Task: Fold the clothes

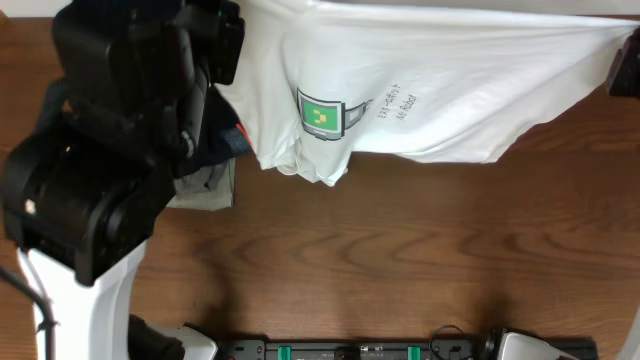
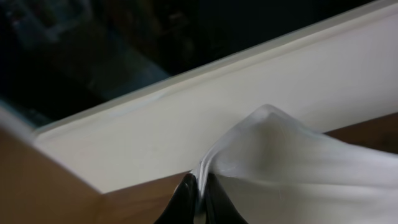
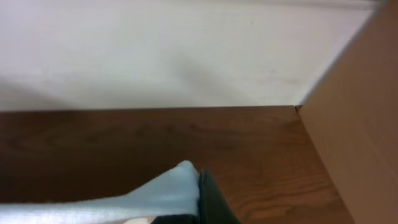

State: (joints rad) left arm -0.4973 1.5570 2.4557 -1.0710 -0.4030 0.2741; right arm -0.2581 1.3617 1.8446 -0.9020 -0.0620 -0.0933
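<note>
Overhead view, T-shirt: your white T-shirt [image 1: 450, 90] is stretched along the far edge of the table [image 1: 400, 260], pulled between both arms, with its green square graphic [image 1: 322, 115] and grey lettering [image 1: 397, 103] facing up and a loose bunch sagging in the air above the wood below the graphic
Slip risk: each hold looks like a thin pinch at the cloth's edge, so if you pull the arms further apart, I judge the fabric could slide out of one claw and the spread would collapse
Snag risk: the sagging bunch hangs just beside the black folded garment [image 1: 225, 140] with its red tag [image 1: 240, 131], and dragging the shirt that way could catch the pile
Crease risk: the middle is wrinkled, so laying it down like this would probably trap folds
Left claw: your left gripper [image 2: 200, 198] is pressed almost closed, with a peak of white cloth nipped between its tips
Right claw: your right gripper [image 1: 618, 66] sits at the table's right edge with the shirt drawn taut to it; the right wrist view shows one dark finger [image 3: 214, 199] against the pale hem, so it reads as clamped on the cloth
Nearby: a grey folded garment [image 1: 205, 188] lies beside the black one, under the left arm
</note>
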